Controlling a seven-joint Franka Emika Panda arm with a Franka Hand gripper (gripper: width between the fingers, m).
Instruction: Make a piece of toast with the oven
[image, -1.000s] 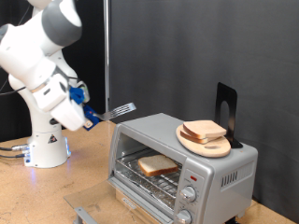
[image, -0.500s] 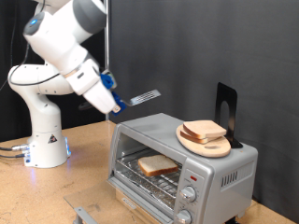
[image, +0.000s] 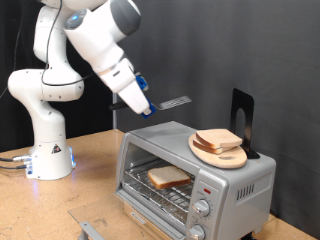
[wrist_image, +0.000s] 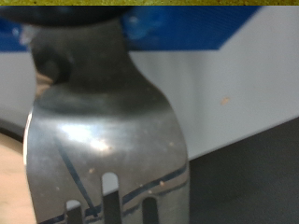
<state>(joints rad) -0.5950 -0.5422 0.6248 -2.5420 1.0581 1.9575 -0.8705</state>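
Observation:
The oven (image: 235, 185) stands at the exterior view's lower right, with its front open onto the wire rack. On that rack lies the piece of toast (image: 168, 177), pale with a brown crust. My gripper (image: 143, 105) hangs above the oven's left end. It is shut on the handle of a metal slotted spatula (image: 176, 102), whose blade points right over the oven roof without touching it. The spatula blade (wrist_image: 105, 140) fills the wrist view, and the gripper's own blue fingers show across the top there.
A round wooden plate (image: 232, 157) with two more bread slices (image: 217, 139) rests on the oven roof. A black stand (image: 241, 112) rises behind it. The robot base (image: 47, 150) stands at the left on the wooden table (image: 60, 205). The oven's lowered door (image: 92, 229) juts out at the bottom.
The arm has swung up and to the right, carrying the spatula from left of the oven to above its left end. The toast and the plate have not moved.

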